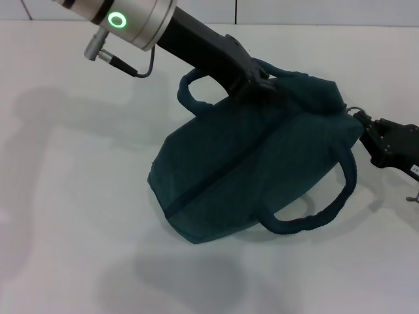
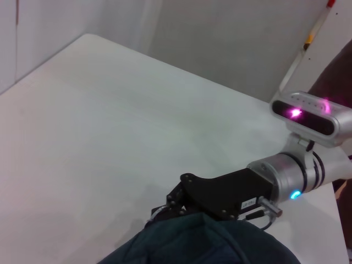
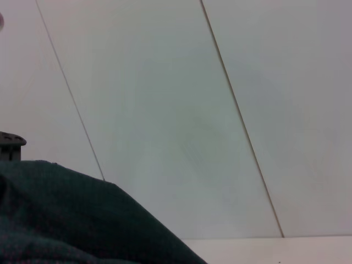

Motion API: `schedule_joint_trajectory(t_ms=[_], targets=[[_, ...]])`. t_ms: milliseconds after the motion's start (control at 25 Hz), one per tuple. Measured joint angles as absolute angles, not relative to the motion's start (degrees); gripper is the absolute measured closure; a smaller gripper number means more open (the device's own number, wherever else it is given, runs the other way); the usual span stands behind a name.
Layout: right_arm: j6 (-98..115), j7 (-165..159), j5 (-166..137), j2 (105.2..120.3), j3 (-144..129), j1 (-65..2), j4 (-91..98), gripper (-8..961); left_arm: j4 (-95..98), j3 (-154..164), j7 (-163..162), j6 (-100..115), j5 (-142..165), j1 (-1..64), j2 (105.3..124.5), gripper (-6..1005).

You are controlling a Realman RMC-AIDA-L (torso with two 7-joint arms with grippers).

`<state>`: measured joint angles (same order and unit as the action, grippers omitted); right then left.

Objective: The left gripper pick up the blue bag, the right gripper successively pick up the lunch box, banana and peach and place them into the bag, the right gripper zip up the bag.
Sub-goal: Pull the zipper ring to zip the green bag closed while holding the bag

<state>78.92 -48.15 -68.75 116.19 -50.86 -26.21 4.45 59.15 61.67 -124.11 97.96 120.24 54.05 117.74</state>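
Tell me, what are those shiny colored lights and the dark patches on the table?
Head view: a green ring light glows on the left arm, and soft grey shadows lie on the table beside the blue bag. Left wrist view: a pink light glares on the right arm's wrist camera.

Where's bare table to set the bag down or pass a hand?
Bare table spans everything left of and in front of the blue bag. It is crowded at the bag's far end, where the left gripper holds it, and at its right edge by the right gripper.
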Motion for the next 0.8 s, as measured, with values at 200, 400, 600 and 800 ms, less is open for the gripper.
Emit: schedule_joint_trajectory(t_ms=[200, 400, 600, 800], targets=[[77.6, -48.2, -68.8, 116.19, -51.1, -26.8, 4.2, 939, 59.1, 61.6, -124.1, 98.5, 120.2, 54.1, 117.68, 953], [77.5, -48.2, -69.2, 116.19, -51.2, -27.1, 3.3, 940, 59.1, 61.5, -124.0, 98.9, 120.2, 53.9, 117.59, 951], [81.4, -48.3, -69.4, 115.99, -51.2, -25.8, 3.2, 940, 59.1, 61.5, -123.5, 98.7, 120.1, 53.3, 117.85, 950], [87.1, -53.4, -69.8, 115.39, -51.2, -22.9, 3.8, 930, 59.1, 61.4, -123.4, 98.6, 120.0, 52.2, 118.07, 949]])
